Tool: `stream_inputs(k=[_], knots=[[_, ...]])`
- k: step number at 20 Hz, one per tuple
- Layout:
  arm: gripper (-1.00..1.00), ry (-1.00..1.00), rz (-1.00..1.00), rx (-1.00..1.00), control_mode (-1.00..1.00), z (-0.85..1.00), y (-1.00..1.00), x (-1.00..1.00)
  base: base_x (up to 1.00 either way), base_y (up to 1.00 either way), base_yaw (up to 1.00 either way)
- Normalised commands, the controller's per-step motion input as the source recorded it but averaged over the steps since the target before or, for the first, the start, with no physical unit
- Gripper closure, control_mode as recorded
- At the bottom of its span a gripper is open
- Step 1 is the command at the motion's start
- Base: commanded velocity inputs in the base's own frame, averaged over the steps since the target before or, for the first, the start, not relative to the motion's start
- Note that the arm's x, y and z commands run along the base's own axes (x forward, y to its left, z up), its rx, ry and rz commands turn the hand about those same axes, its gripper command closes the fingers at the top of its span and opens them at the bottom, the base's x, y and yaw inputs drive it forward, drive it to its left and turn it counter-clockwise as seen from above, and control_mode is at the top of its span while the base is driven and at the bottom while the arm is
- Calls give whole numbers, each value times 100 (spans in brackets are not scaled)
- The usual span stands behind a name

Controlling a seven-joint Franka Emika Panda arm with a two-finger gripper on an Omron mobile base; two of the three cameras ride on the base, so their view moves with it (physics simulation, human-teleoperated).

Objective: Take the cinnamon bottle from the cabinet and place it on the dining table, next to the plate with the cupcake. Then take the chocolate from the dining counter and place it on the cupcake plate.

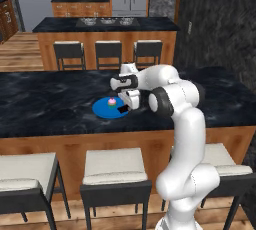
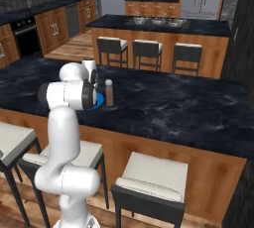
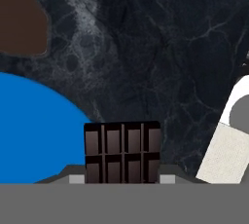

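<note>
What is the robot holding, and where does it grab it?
The gripper holds the chocolate, pinched by its two side edges near the end closest to the hand. The rest sticks out forward beside the blue plate.

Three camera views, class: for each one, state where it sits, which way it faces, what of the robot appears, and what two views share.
Left base view: behind the arm's left, facing forward and down at the blue plate with the cupcake; white arm, tool.
Right base view: behind the arm's right, facing the counter and cinnamon bottle; white arm.
Hand view: on the hand, looking down at the counter; the chocolate sits between the tool's tips.
Shared: the plate shows in both base views.
</note>
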Motion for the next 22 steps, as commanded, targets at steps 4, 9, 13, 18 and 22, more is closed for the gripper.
stream_inputs(k=[4, 9, 13, 18, 22], knots=[[100, 0, 0, 0, -100, -11, 16, 7, 0, 0, 0], [100, 0, 0, 0, -100, -12, 8, 12, 0, 0, 0], [100, 0, 0, 0, -100, -14, 5, 18, 0, 0, 0], [100, 0, 0, 0, -100, -6, 2, 20, 0, 0, 0], [100, 0, 0, 0, -100, -7, 5, 16, 0, 0, 0]])
